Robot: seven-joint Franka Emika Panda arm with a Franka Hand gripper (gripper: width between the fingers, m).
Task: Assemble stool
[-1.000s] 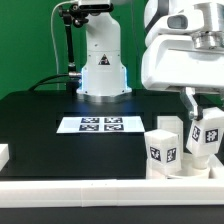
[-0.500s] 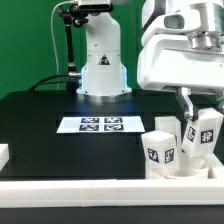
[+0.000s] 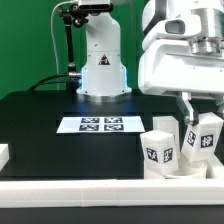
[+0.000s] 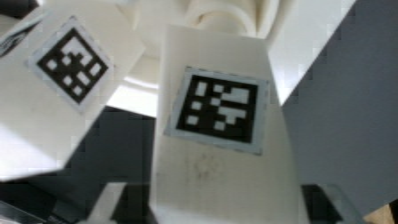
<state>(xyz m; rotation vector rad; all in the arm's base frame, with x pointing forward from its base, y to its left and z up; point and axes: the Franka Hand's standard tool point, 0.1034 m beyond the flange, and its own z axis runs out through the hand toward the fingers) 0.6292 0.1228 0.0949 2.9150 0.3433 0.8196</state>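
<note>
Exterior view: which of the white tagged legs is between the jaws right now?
The leg furthest to the exterior view's right, gripped by the gripper. The other legs stand free beside it on the seat.

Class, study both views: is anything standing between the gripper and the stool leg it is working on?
Nothing visible does. The gripper is already shut on the leg, its fingers on either side of it. Other legs stand close beside it, near the table's front rail.
</note>
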